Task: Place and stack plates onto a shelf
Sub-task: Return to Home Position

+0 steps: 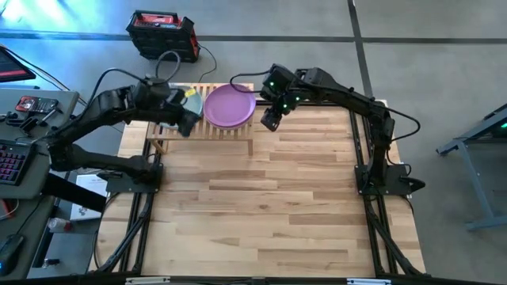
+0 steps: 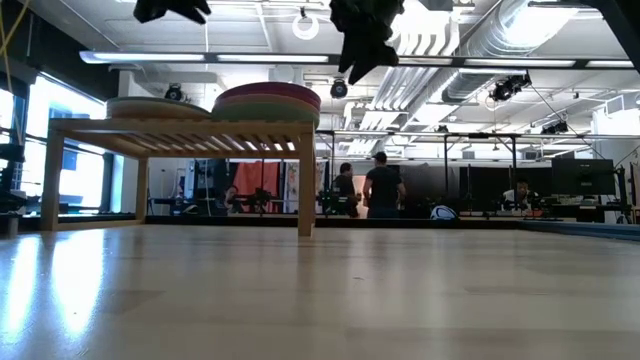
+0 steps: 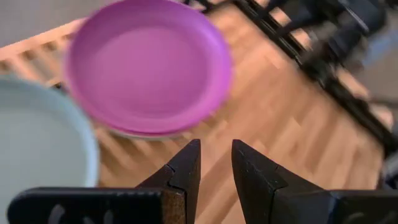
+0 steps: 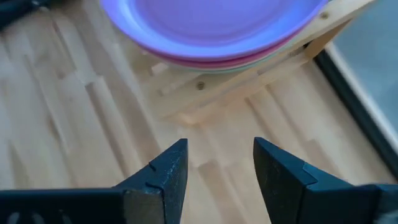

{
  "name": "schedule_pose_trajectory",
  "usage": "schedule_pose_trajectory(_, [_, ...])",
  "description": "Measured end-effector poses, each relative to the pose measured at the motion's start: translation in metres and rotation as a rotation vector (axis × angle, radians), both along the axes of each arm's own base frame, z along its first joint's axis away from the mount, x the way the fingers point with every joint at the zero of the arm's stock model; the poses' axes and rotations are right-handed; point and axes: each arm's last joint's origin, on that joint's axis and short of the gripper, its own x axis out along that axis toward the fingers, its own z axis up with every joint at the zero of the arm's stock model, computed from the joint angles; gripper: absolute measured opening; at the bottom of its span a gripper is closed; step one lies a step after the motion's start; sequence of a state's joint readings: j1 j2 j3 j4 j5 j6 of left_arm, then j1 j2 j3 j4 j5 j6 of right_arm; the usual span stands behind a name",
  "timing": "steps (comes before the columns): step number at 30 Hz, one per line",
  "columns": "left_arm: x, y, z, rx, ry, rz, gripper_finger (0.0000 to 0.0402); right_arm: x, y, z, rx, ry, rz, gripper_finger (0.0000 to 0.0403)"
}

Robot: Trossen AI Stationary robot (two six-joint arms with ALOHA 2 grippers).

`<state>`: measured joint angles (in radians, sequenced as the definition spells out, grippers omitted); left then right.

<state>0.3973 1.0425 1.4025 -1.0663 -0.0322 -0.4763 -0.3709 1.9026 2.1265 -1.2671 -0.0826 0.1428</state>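
The light-wood slatted shelf (image 1: 200, 127) stands at the table's far left. Two plate stacks rest on its slats. The right stack (image 2: 268, 100) has a purple plate (image 1: 230, 105) on top, with pink and green rims below it (image 4: 217, 62). The left stack (image 2: 158, 107) is topped by a pale teal plate (image 3: 43, 143), half hidden under my left arm in the high view. My left gripper (image 3: 216, 163) hovers above the shelf's near edge, open by a narrow gap and holding nothing. My right gripper (image 4: 221, 163) hangs open and empty just right of the shelf, above the tabletop.
The butcher-block tabletop (image 1: 269, 198) stretches bare toward the near and right edges. A black and red case (image 1: 162, 33) sits on the floor beyond the far edge. People (image 2: 380, 185) stand far off in the room behind.
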Motion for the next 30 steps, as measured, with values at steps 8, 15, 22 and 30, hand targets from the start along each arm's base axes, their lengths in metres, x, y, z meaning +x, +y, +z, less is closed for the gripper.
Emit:
schedule_pose_trajectory(8, [0.009,-0.042,0.004,0.108,-0.014,-0.4,0.0078,0.016,0.043,0.002,0.051,-0.038,-0.102,0.0158])
schedule_pose_trajectory(15, [-0.01,-0.078,-0.001,0.158,-0.109,-0.703,0.0078,0.031,0.087,0.006,0.037,-0.124,-0.14,0.0158])
schedule_pose_trajectory(22, [-0.037,-0.091,-0.033,0.19,-0.271,-0.821,0.0078,0.039,0.118,0.01,0.037,-0.199,-0.14,0.0158])
schedule_pose_trajectory(30, [-0.058,-0.091,-0.084,0.236,-0.46,-0.836,0.0078,0.04,0.132,0.011,0.041,-0.212,-0.151,0.0158])
